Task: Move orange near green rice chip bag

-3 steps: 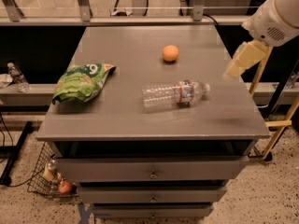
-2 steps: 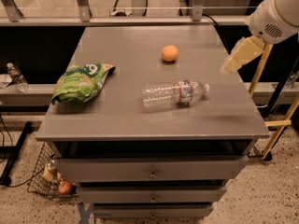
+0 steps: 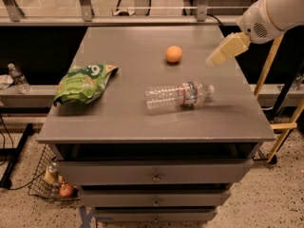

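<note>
Camera view: the one view on hand; it looks down on a grey flat-topped drawer cabinet [image 3: 118, 120]
Orange: the small round smooth orange fruit [image 3: 173, 54] sits on the cabinet top, toward the back and right of centre; nothing touches it
Green bag: the wrinkled green foil rice chip bag with white lettering [image 3: 83, 82] lies at the left edge of the top, well apart from the orange
Bottle: a clear plastic water bottle with a red and blue label [image 3: 178, 95] lies on its side nearer the front, in front of the orange and out of the straight line from fruit to bag
Gripper: the cream two-finger gripper [image 3: 227, 49] on the white arm [image 3: 268, 13] hangs over the right side of the top, near the orange and to its right, apart from it
Grip state: cannot tell how far open it is; it has hold of nothing
Just changed: over the last second the gripper has come in from beyond the right edge toward the fruit; orange, bag and bottle have not shifted
Meaning for the task: by my reading this is the approach; the grasp is not yet made, and the carry leftward to the bag is all still to do
</note>
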`<state>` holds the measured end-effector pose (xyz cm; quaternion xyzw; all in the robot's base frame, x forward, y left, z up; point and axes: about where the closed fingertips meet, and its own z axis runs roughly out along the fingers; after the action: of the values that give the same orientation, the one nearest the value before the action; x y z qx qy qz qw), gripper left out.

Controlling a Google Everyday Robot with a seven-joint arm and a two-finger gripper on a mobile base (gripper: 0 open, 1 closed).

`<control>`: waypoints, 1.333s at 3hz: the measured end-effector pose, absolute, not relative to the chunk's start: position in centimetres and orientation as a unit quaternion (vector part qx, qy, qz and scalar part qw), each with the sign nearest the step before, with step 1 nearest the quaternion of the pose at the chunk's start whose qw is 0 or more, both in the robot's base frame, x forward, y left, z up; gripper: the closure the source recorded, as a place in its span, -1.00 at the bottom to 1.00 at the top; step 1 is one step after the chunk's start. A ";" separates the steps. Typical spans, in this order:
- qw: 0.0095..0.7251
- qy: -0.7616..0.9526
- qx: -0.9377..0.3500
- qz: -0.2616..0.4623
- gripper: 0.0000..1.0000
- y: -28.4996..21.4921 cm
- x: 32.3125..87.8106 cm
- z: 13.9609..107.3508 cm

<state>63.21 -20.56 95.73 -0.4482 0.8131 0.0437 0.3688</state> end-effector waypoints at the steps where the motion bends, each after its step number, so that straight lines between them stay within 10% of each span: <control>1: 0.389 0.813 -0.427 0.077 -1.00 -17.9 67.2 94.3; 4: 0.357 0.827 -0.424 0.095 -1.00 -9.3 73.3 86.3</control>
<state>73.33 -9.33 86.34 -0.4240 0.8268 0.0950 0.3573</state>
